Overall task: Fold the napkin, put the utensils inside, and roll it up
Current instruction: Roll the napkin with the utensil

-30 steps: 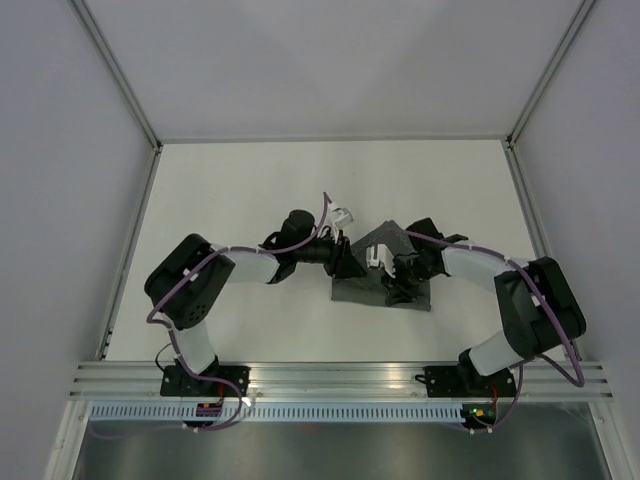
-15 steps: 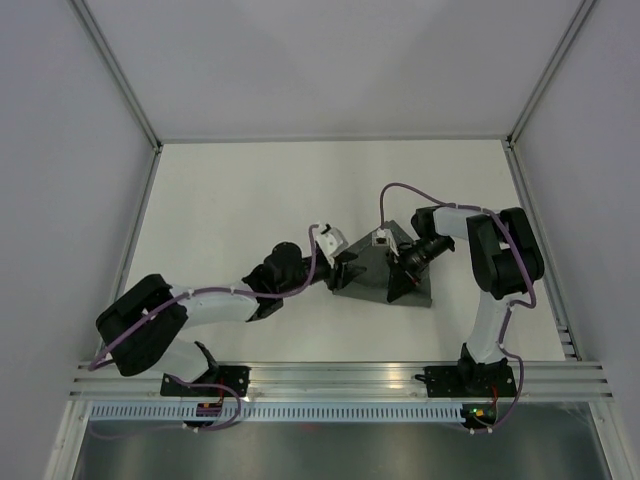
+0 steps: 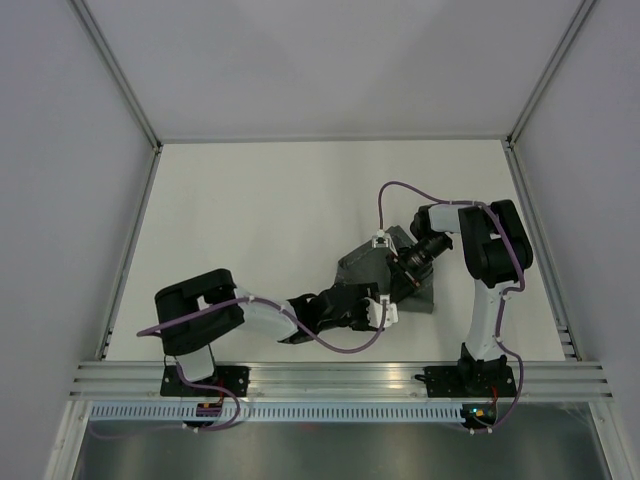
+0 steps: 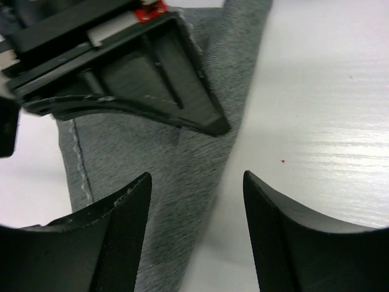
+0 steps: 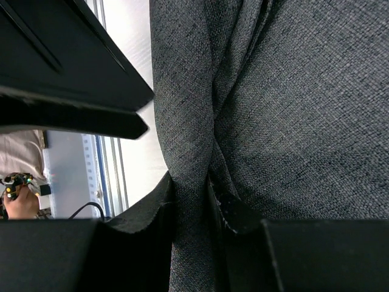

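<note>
The dark grey napkin (image 3: 375, 268) lies bunched and folded near the table's middle. My right gripper (image 3: 403, 272) reaches down onto it from the right. In the right wrist view the right gripper (image 5: 191, 182) is shut on a raised fold of the napkin (image 5: 292, 91). My left gripper (image 3: 358, 298) sits low at the napkin's near-left edge. In the left wrist view the left gripper (image 4: 197, 176) stands open, straddling the edge of the napkin (image 4: 152, 158) and bare table, gripping nothing. A right-gripper finger (image 4: 176, 91) is close ahead. No utensils are in view.
The white table (image 3: 250, 220) is bounded by grey walls at the back and both sides. An aluminium rail (image 3: 330, 375) runs along the near edge, carrying both arm bases. A purple cable (image 3: 330, 345) loops under the left forearm.
The left arm swung from the napkin's left side to its near-left edge, and its jaws opened wider. The right gripper stayed put and kept its hold; the napkin shifted and bunched up.
</note>
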`<move>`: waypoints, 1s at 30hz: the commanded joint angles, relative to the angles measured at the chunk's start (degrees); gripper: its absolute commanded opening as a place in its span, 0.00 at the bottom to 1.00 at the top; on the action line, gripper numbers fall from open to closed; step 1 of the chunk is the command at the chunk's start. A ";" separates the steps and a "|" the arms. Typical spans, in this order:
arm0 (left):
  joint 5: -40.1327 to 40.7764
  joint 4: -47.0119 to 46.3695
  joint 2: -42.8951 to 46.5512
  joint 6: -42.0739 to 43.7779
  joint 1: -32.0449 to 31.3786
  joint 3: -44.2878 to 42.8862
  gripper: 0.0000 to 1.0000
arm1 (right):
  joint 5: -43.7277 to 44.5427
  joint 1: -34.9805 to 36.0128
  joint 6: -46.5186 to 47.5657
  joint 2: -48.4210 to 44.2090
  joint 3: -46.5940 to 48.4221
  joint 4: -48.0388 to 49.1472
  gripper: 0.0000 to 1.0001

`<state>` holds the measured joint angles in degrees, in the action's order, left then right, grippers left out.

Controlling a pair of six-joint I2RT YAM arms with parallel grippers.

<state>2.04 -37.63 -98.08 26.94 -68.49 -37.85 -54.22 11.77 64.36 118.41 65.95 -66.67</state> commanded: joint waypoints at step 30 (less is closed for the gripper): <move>-5.46 13.52 -13.54 8.66 -1.82 -10.23 0.02 | 6.05 -1.49 2.36 -1.16 -1.53 7.08 0.41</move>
<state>3.16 -34.83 -109.14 38.81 -70.39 -46.17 -53.74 10.13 63.64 119.28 66.26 -68.84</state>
